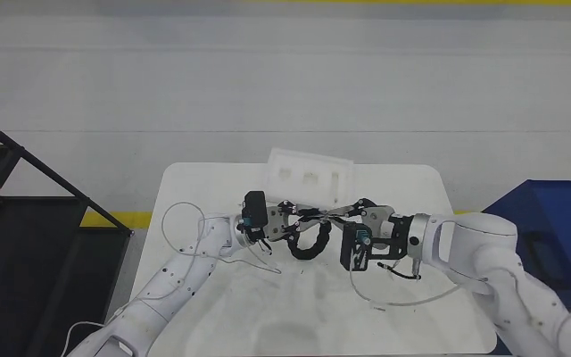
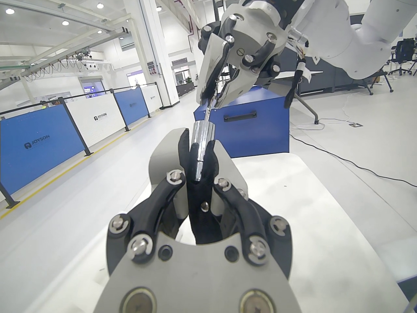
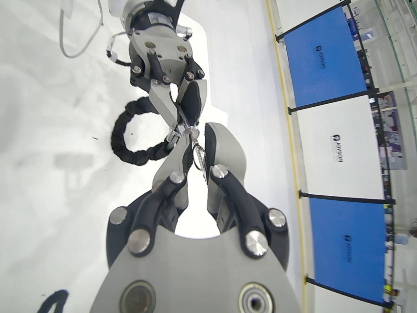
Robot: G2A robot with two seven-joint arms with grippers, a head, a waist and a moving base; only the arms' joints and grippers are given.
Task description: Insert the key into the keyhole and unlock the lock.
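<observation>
Where two robot arms meet above the middle of a white table point(image 1: 214, 187), the left gripper point(image 2: 198, 144) pinches a chrome lock point(image 2: 200, 151) by its barrel, fingers pressed against both sides. The lock's black cable point(image 3: 120, 138) hangs in a loop beneath it, over the table. The right gripper point(image 2: 213, 97) faces it tip to tip, fingers pinched on a small key point(image 2: 208, 112). The key's tip meets the barrel's end; how deep it sits cannot be told. A white tray point(image 1: 308, 174) lies at the table's far edge.
</observation>
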